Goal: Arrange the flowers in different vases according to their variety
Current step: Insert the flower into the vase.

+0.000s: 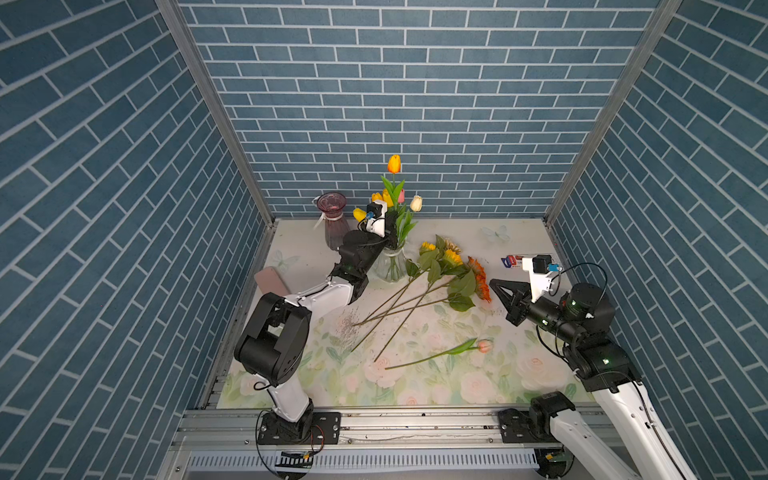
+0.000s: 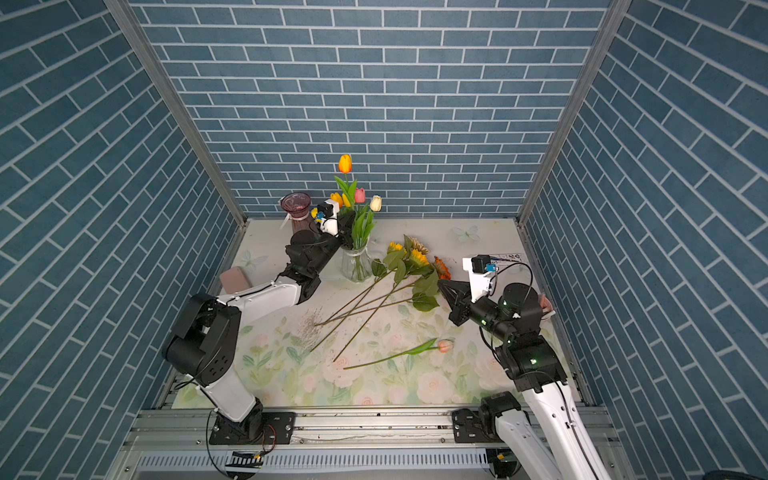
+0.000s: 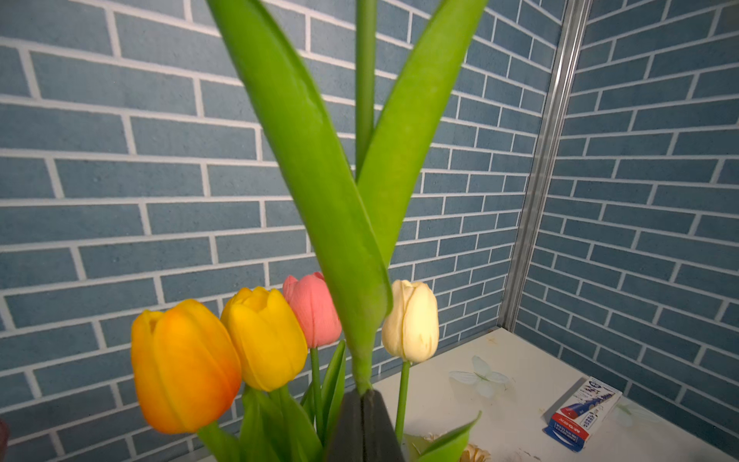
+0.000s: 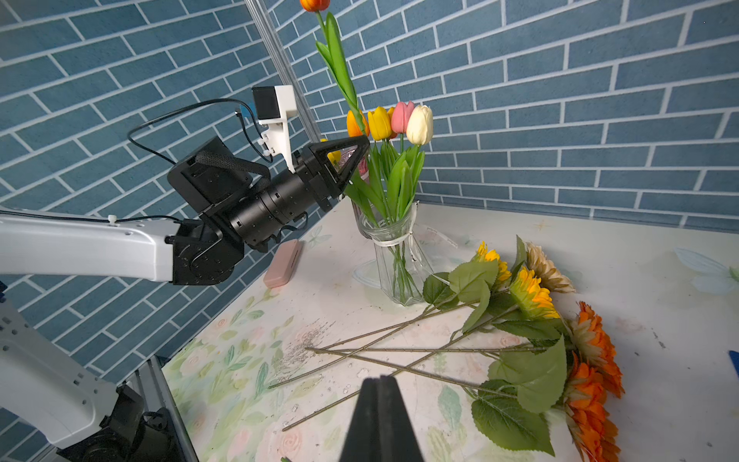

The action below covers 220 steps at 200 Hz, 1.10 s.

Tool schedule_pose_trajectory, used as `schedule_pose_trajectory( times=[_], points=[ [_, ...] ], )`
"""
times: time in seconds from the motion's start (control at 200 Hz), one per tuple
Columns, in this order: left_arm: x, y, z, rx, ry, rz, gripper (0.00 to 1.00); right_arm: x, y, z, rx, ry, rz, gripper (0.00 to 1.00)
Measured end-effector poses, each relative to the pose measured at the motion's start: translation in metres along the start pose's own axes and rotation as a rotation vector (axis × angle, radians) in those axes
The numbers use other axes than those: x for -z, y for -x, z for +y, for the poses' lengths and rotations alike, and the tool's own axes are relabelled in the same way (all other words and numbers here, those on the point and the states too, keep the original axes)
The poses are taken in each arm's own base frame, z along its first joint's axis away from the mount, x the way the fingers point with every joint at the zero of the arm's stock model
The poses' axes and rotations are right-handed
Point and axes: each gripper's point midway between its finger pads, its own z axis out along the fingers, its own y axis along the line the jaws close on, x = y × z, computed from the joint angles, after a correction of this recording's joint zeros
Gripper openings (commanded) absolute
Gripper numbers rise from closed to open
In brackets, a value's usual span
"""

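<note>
A clear vase (image 1: 390, 268) (image 2: 356, 268) (image 4: 396, 260) at the back of the mat holds several tulips (image 3: 264, 340) in yellow, orange, pink and cream. My left gripper (image 1: 392, 232) (image 2: 348, 222) (image 3: 362, 394) (image 4: 364, 141) hangs just above the vase mouth. It is shut on the stem of a tall orange tulip (image 1: 394, 163) (image 2: 345, 163) that rises above the others. The ribbed purple vase (image 1: 332, 222) (image 2: 297, 212) stands empty to its left. Sunflowers (image 1: 453, 259) (image 4: 532, 296) lie on the mat beside a loose pink tulip (image 1: 484, 345) (image 2: 444, 345). My right gripper (image 1: 494, 284) (image 2: 441, 283) (image 4: 379, 379) is shut and empty, to the right of the sunflower heads.
A flat pink case (image 1: 272, 280) (image 4: 282, 264) lies by the left wall behind my left arm. A small red and blue box (image 1: 513, 261) (image 3: 582, 416) sits at the back right. Blue brick walls close in three sides.
</note>
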Motion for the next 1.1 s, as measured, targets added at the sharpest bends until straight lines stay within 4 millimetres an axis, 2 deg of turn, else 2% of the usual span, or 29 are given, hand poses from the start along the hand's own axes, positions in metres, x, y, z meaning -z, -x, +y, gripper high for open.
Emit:
schedule_pose_trajectory(
  times=[0.085,0.155,0.225,0.38,0.54,0.715,0.81,0.915,1.015,1.1],
  points=[
    [-0.003,-0.007,-0.001,0.009,-0.008,0.046,0.25,0.000,-0.002,-0.001,-0.003,-0.003,0.006,0.00],
    [-0.004,-0.013,-0.002,0.013,-0.010,0.078,0.31,0.000,-0.002,-0.001,-0.005,-0.003,0.009,0.00],
    [-0.003,-0.020,-0.001,0.017,-0.010,0.110,0.35,0.000,-0.003,-0.001,-0.007,-0.004,0.012,0.00],
    [0.009,-0.031,-0.001,0.021,-0.005,0.173,0.36,0.000,-0.003,-0.001,-0.007,-0.004,0.013,0.00],
    [0.030,-0.014,-0.005,0.022,-0.006,0.189,0.41,0.000,-0.002,-0.001,-0.006,-0.003,0.011,0.00],
    [0.073,0.015,-0.019,0.018,-0.015,0.192,0.40,0.000,-0.003,-0.001,-0.008,-0.004,0.014,0.00],
    [0.097,0.025,-0.036,0.020,-0.046,0.210,0.39,0.000,-0.003,-0.001,-0.010,-0.004,0.016,0.00],
    [0.118,0.025,-0.070,0.012,-0.122,0.264,0.38,-0.002,-0.004,-0.002,-0.020,-0.006,0.027,0.00],
    [0.133,0.007,-0.110,-0.017,-0.233,0.383,0.39,-0.008,-0.006,-0.006,-0.059,-0.016,0.066,0.00],
    [0.143,-0.018,-0.145,-0.057,-0.331,0.526,0.40,-0.017,-0.012,-0.012,-0.113,-0.031,0.128,0.00]
  ],
)
